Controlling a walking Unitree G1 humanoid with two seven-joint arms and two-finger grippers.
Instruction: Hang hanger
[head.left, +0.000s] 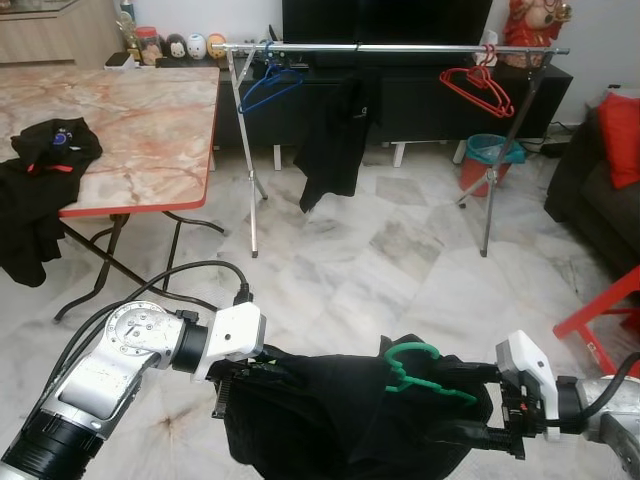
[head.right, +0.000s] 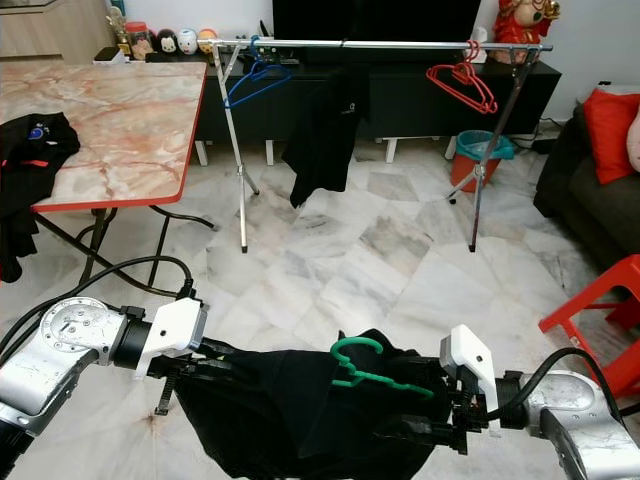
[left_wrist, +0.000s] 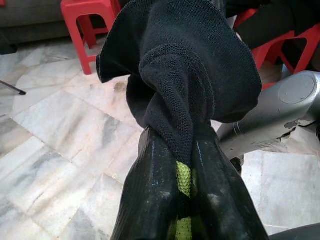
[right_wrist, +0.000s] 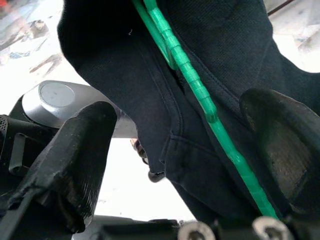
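A green hanger (head.left: 415, 370) sits only partly inside a black garment (head.left: 330, 410), its hook poking out at the collar, held low in front of me above the floor. My left gripper (left_wrist: 185, 185) is shut on a bunched fold of the garment at its left end. At the right end, my right gripper (right_wrist: 185, 145) is open, and the hanger's green arm (right_wrist: 200, 95) and the cloth pass between its spread fingers (right_wrist: 75, 165). The clothes rack's rail (head.left: 400, 47) stands well ahead across the floor.
On the rail hang a blue hanger (head.left: 268, 88), a black garment (head.left: 330, 140) and a red hanger (head.left: 478, 88). A marble-top folding table (head.left: 140, 140) with black clothes (head.left: 40, 170) stands left. A red stool (head.left: 610, 315) and a dark sofa (head.left: 590, 190) are right.
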